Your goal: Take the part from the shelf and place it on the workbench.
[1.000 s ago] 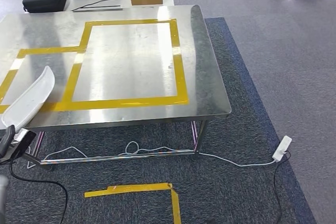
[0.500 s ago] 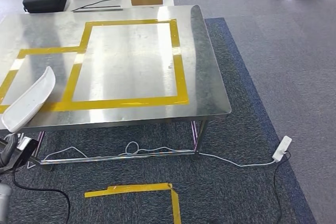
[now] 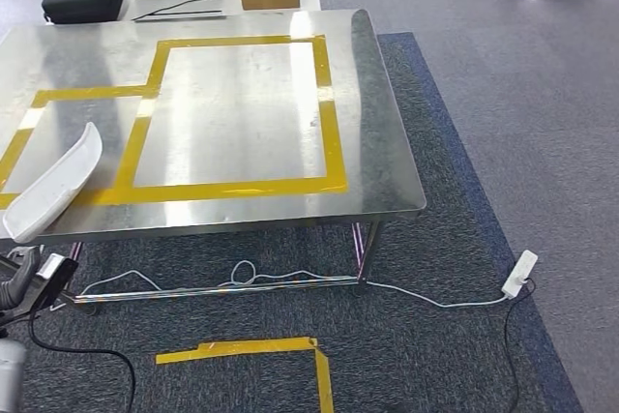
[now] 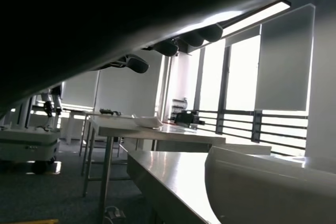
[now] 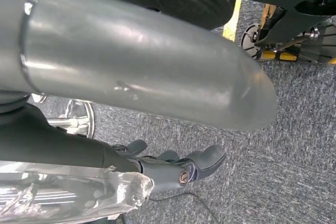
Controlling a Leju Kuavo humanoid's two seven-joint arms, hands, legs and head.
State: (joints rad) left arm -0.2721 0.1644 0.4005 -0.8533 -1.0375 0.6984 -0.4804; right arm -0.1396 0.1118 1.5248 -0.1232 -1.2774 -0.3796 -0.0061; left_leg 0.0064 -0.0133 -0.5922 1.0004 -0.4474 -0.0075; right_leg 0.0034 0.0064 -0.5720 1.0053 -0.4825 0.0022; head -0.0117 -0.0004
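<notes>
1. The white part (image 3: 52, 185) lies on the steel workbench (image 3: 379, 142), at its near left edge, partly overhanging and crossing the yellow tape (image 3: 332, 132).
2. The left hand (image 3: 18, 273) sits just below that edge, under the part's near end; whether it touches the part, or how its fingers stand, I cannot tell.
3. The left wrist view shows the part (image 4: 273, 192) close up on the bench top (image 4: 174, 177).
4. The right hand (image 5: 186, 166) hangs over grey carpet (image 5: 301, 156), fingers loosely apart, holding nothing.

no legible text, labels, brand names, numbers or signs on any surface
</notes>
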